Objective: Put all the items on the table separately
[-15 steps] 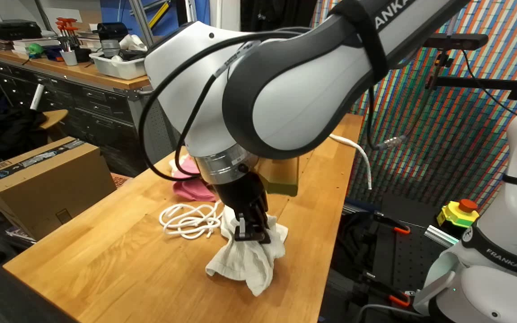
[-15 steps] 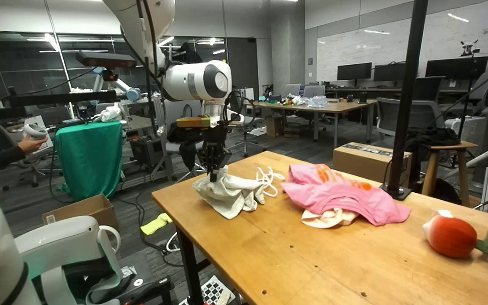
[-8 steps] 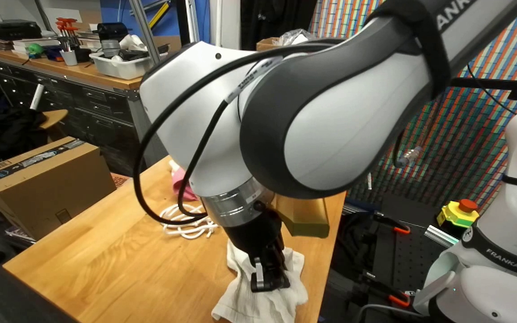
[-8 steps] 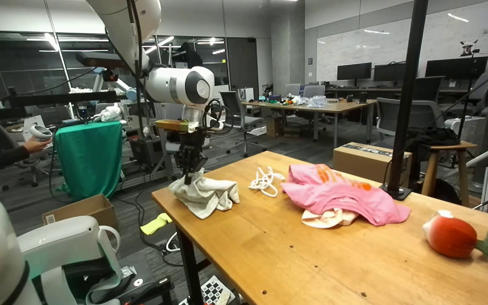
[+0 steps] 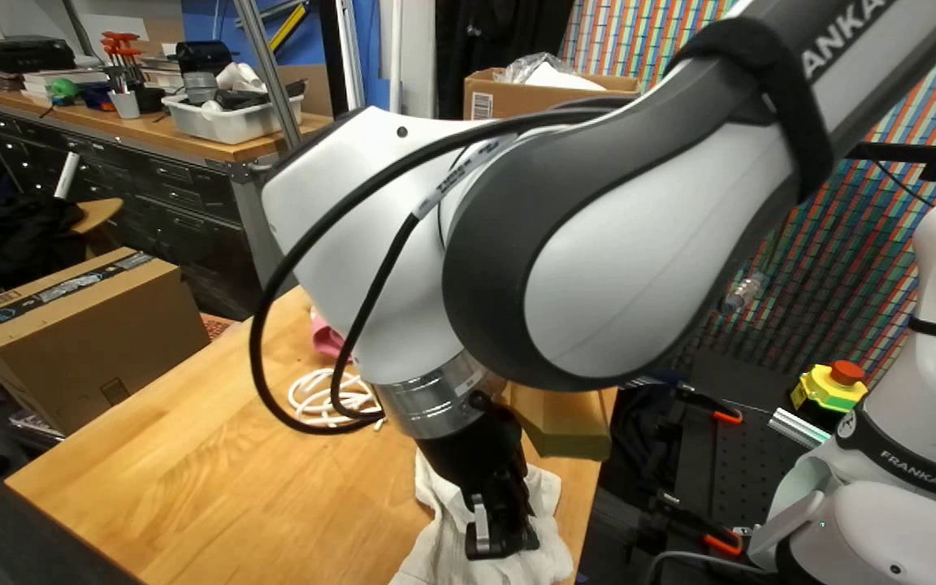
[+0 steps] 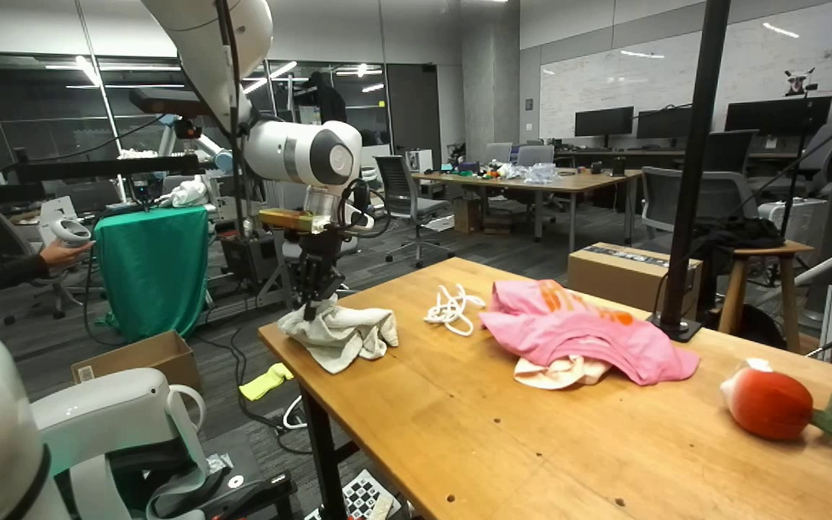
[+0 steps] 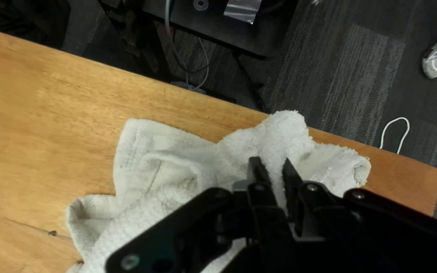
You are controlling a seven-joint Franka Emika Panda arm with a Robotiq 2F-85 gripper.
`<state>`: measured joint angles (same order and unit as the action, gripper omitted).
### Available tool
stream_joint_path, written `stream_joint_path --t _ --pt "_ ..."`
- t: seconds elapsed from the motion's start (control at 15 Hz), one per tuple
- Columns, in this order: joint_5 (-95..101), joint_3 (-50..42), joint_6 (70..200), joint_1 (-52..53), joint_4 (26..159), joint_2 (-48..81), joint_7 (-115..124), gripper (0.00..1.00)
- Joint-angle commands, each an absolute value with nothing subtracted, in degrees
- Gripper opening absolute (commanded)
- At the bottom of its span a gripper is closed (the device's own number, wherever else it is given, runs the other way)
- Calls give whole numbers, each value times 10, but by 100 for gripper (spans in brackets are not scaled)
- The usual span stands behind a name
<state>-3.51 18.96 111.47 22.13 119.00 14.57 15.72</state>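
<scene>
Gripper (image 7: 272, 167): pinching a raised fold of white cloth (image 7: 195, 167).
White cloth: on table (image 7: 44, 125), near its edge; outward overshoot could drop it.
White rope (image 6: 451, 309): apart; dragging cloth back might snag it.
Pink cloth (image 6: 582, 332): bunched; shallow grasp may slip.

In exterior view, white cloth (image 6: 342, 338) lies crumpled on left end of wooden bench (image 6: 481, 455). To right, apart: thin white rope (image 6: 451, 310) in loose loops. Farther right, rumpled pink cloth (image 6: 589, 336) with orange marks. At near right, white-tipped red-orange object (image 6: 773, 404), lying on side.
</scene>
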Motion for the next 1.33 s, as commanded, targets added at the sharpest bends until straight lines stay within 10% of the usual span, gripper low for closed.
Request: stream_joint_path --t 0.0,0.6,1.27 --pt "-47 184 1124 221 1193 143 163 40" --pt "-25 162 1104 216 1169 156 180 98" --pt "97 99 1106 204 1107 193 220 100"
